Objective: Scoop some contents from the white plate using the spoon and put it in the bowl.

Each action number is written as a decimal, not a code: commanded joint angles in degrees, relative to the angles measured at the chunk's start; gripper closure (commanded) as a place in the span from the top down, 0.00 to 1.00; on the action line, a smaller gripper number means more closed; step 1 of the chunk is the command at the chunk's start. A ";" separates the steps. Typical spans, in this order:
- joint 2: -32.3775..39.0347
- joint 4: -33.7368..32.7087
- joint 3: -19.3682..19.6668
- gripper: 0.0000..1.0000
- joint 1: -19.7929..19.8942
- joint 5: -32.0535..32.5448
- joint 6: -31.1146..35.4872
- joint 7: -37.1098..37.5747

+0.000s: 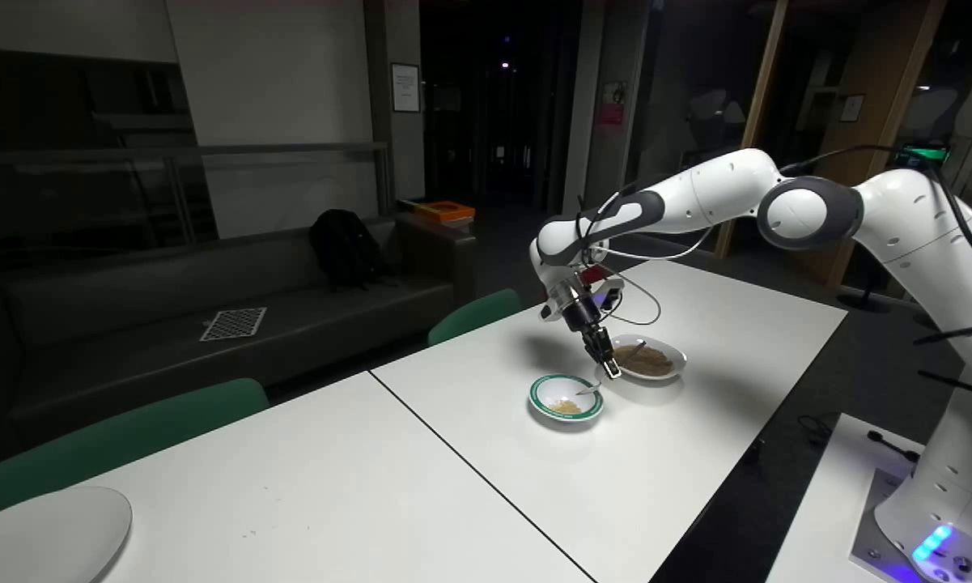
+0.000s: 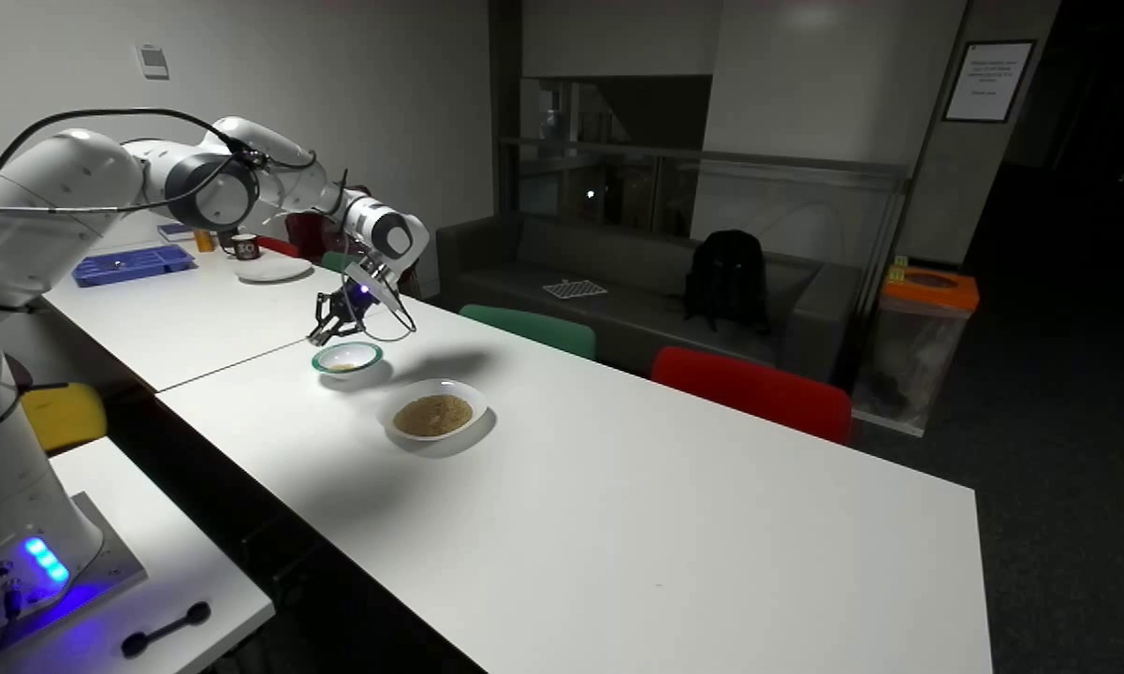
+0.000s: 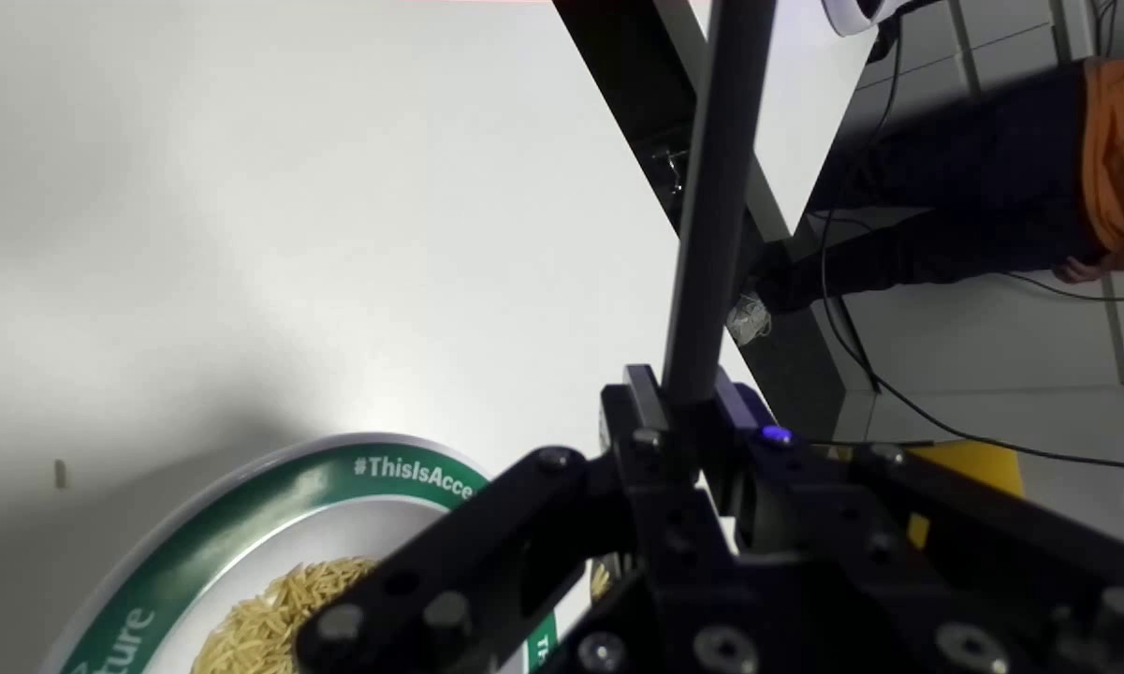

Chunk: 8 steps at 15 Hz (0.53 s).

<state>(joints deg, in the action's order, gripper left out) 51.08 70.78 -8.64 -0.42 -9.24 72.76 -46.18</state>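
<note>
End effector (image 3: 690, 386) partly hiding bowl (image 3: 281, 496), bin (image 2: 908, 360), backpack (image 2: 728, 281) on sofa (image 2: 566, 253)

Green-rimmed, white-lettered bowl (image 3: 290, 489); white plate (image 2: 395, 404); brown contents (image 2: 433, 415).

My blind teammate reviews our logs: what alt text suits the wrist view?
The robot's hand grips a spoon by its grey handle above a white table. At lower left, partly hidden by the hand, is a green-rimmed bowl of tan grains; a person's legs show at right.

There are two plates (image 2: 440, 387) (image 2: 273, 271), one bowl (image 1: 557, 390), one spoon (image 3: 715, 206).
</note>
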 commanded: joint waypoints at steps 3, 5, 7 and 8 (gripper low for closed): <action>3.23 -5.92 -1.10 0.03 1.86 -3.63 -7.33 2.41; 3.50 -6.46 -0.93 0.03 1.79 -3.76 -6.90 2.44; 3.07 -6.07 -0.82 0.03 1.43 -2.59 -5.12 1.16; 2.52 -5.45 -0.84 0.03 1.22 -1.92 -4.17 0.27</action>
<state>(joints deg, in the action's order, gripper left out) 53.73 66.56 -8.64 0.41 -11.76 68.33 -45.74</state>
